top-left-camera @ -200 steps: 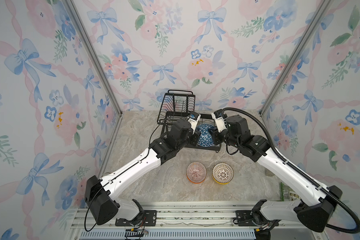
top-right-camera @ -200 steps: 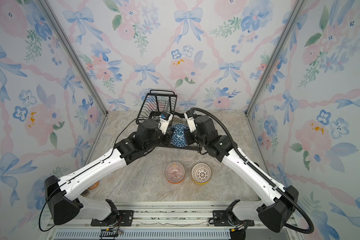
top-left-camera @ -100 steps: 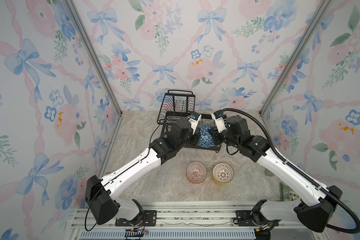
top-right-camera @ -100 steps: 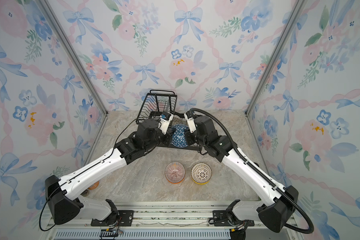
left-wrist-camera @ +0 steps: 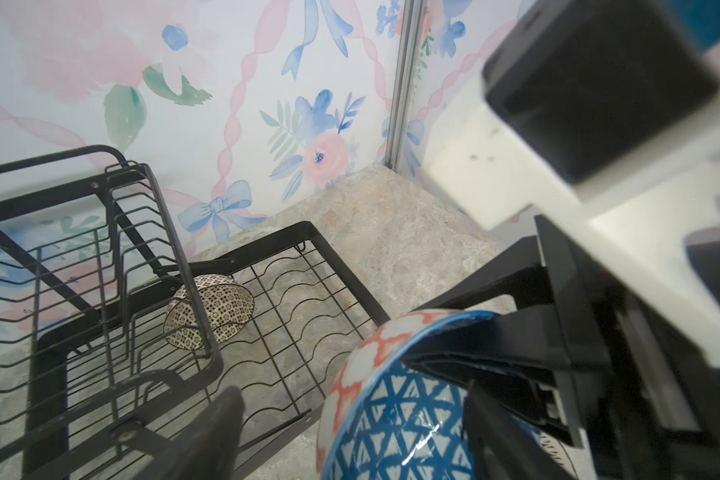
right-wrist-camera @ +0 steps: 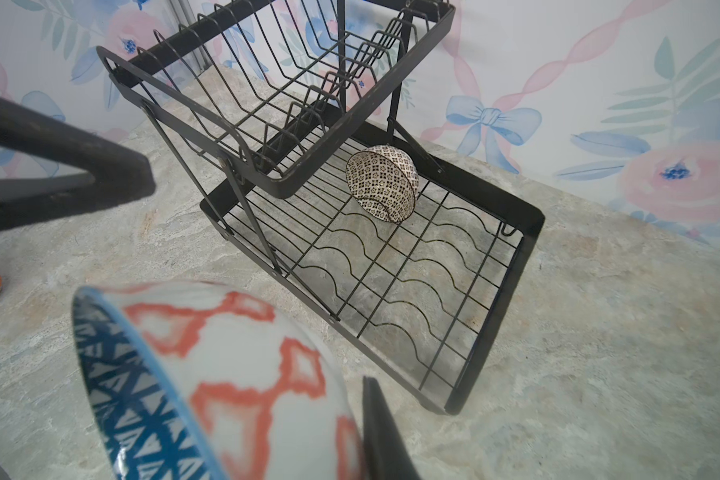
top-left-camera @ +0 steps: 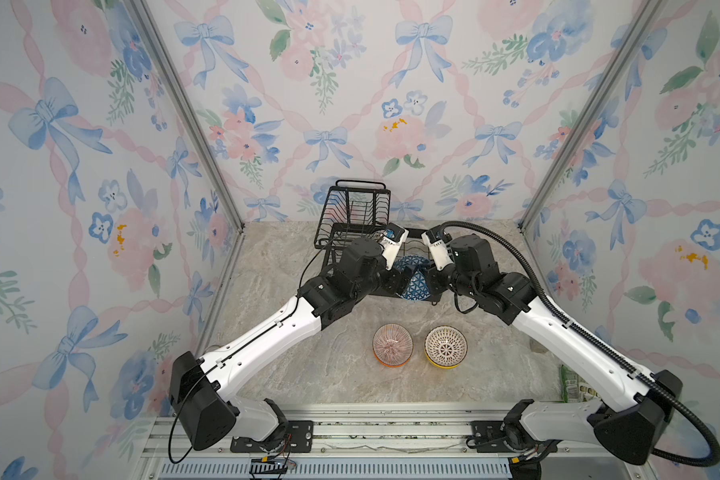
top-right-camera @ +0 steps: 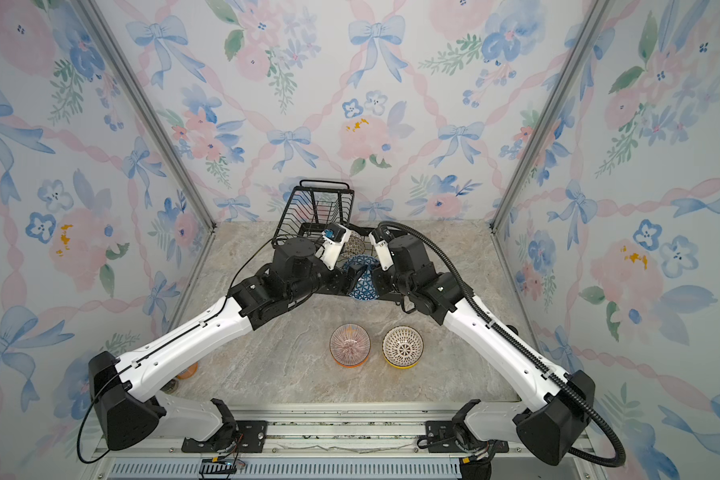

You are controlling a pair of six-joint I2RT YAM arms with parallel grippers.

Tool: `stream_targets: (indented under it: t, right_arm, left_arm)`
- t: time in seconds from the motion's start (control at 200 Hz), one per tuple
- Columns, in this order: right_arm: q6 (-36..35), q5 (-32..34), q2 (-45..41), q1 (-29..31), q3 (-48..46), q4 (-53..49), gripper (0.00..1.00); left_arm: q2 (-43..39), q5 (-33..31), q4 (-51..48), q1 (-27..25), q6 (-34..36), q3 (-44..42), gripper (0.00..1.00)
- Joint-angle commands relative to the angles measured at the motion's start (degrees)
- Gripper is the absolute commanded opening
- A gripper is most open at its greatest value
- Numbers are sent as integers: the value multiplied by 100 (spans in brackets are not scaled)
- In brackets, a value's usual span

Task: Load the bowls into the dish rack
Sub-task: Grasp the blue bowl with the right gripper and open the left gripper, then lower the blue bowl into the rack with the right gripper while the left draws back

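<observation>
Resting in dish rack: black-and-white bowl | right fingers pinching blue bowl | left fingers spread

Glossy glazed blue bowl; matt black metal wire rack.

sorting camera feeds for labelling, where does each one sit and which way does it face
Top views: high above the robot's base, looking down and forward over the table; both arms show whole, meeting at the blue bowl.
Left wrist: on the left arm, facing the dish rack; shows its own finger and the right gripper clamping the bowl.
Right wrist: on the right arm, facing the rack over the bowl; shows its finger.
Shared: both wrist views show the black-and-white bowl in the rack's lower tray.
</observation>
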Motion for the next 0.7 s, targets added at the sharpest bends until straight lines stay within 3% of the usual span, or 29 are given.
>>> stream_targets:
  t: [0.0, 0.195, 0.4, 0.695]
  right_arm:
    - [-60, -61, -226, -138, -61, 182, 0]
    - [-388, -265, -243, -348, -228, 395, 0]
    - [-898, 190, -177, -644, -475, 1000, 0]
    - [-1690, 140, 446, -1291, -419, 2201, 0]
  left_arm:
    - [-288, 344, 44, 174, 39, -187, 98]
    - [-564, 443, -50, 515, -108, -617, 98]
    - [-1055, 413, -233, 886, -257, -1078, 98]
    - [-1513, 279, -698, 1071, -355, -1511, 98]
